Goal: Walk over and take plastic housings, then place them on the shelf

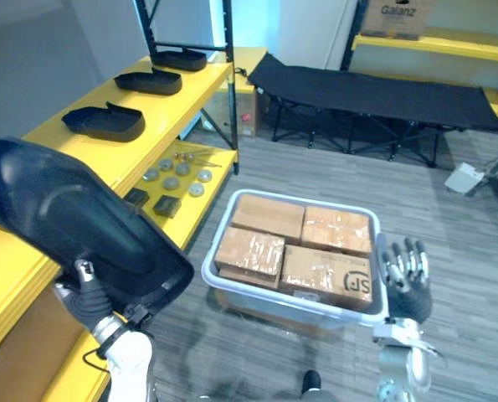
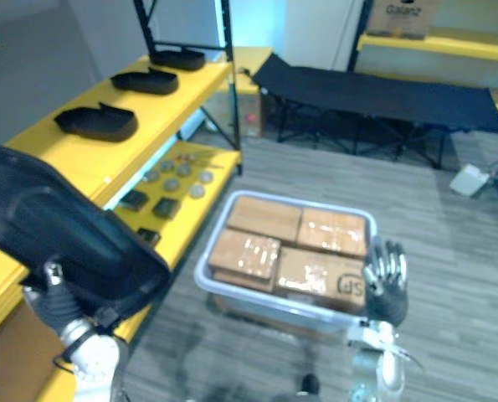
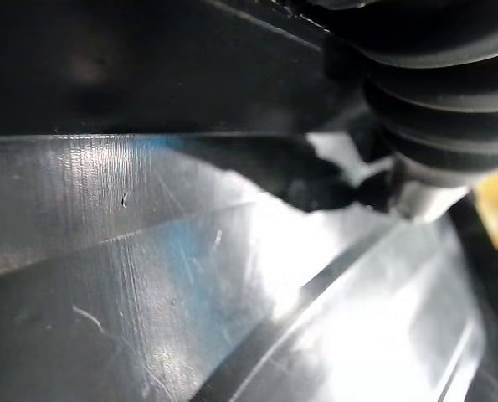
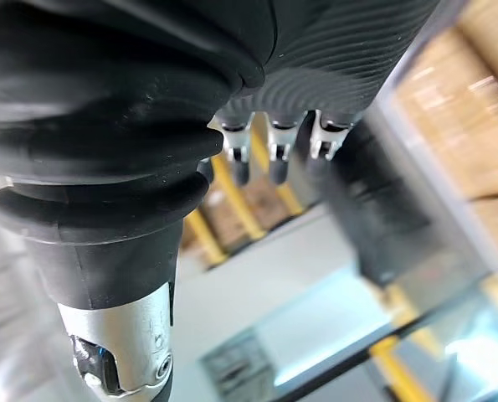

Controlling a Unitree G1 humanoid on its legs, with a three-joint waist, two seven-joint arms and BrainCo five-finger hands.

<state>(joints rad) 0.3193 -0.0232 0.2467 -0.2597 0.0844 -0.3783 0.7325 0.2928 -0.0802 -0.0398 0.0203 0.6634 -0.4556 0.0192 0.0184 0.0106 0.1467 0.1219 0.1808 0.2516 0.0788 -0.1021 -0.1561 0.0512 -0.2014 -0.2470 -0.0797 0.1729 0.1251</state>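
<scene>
Grey plank floor, yellow shelf. Glossy curved black plastic housing rode on left hand over shelf edge; grasp could not be told. Three matte housings lay atop shelf. Right hand stood empty, fingers straight, beside white bin.

This looks like a storeroom or small workshop. A grey plastic tote sits on the grey plank floor, packed with 4 taped cardboard boxes. Left of the tote runs a yellow shelf rack with black uprights. It carries 3 black plastic housings on top and small round and square parts lower down. Beyond the tote stands a black folding cot, and past that another yellow shelf holds a carton.
</scene>
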